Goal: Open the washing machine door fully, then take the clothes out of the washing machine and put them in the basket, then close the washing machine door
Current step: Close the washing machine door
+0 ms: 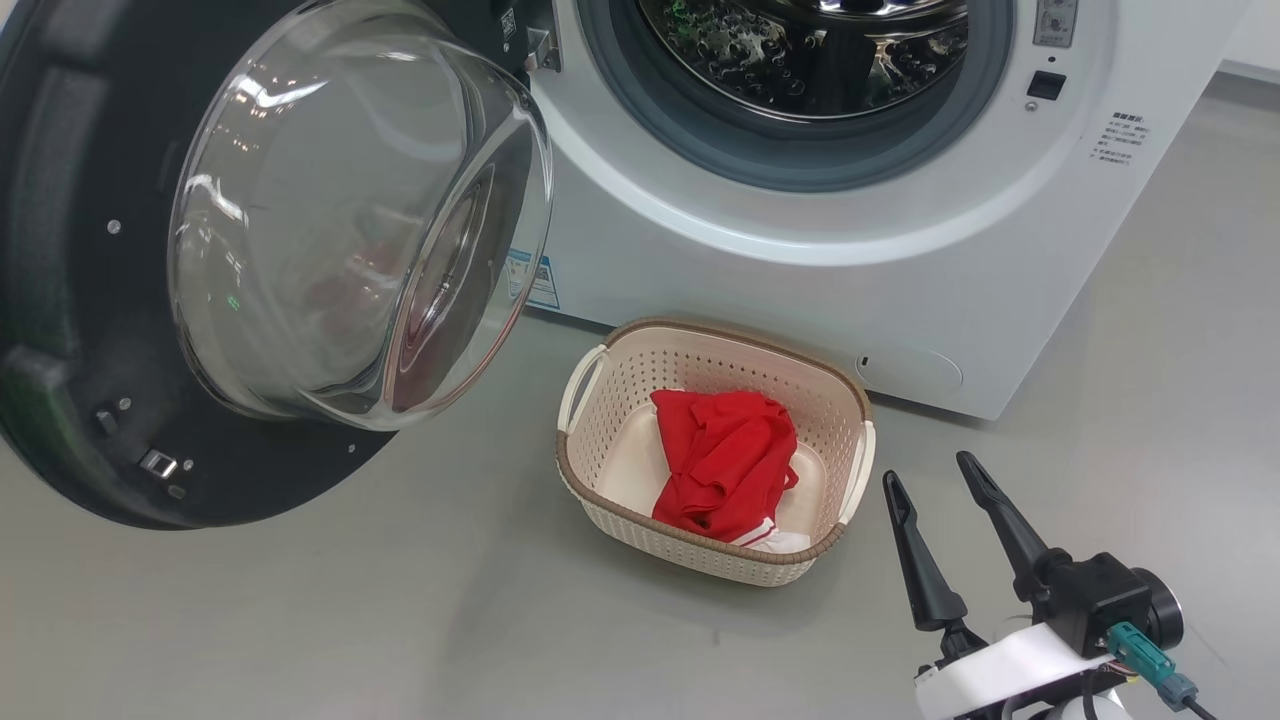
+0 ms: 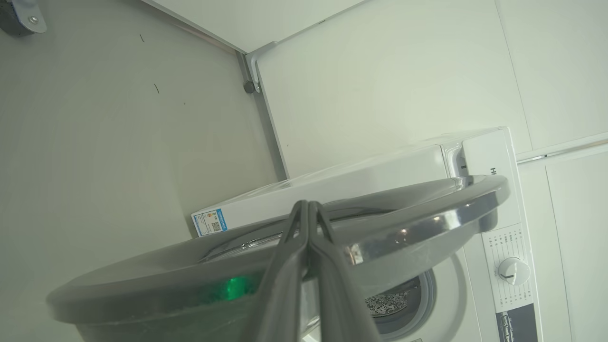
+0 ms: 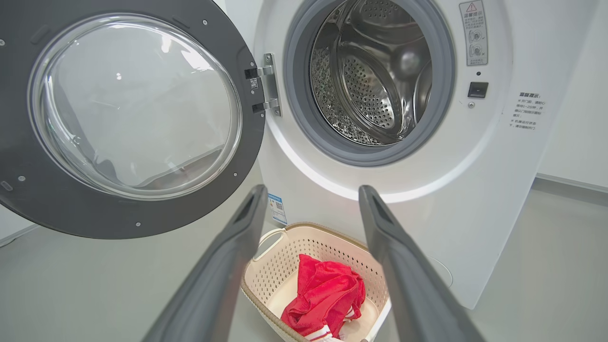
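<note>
Red jersey (image 1: pixel 725 465) lies in basket (image 1: pixel 612 400) before the washing machine (image 1: pixel 800 270), so our right gripper (image 1: pixel 928 470) is apart & empty, left gripper (image 2: pixel 308 209) pinched together at its door (image 1: pixel 60 250), prob. to close it.

Cut off left: washing machine door (image 1: pixel 300 250); printed notice (image 3: pixel 527 111) text illegible.

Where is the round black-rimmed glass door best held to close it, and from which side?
Its black rim at the free edge, opposite the metal hinge, approached from the outer face: the bulging bowl looks too smooth to pinch, and that edge probably swings easiest.
</note>
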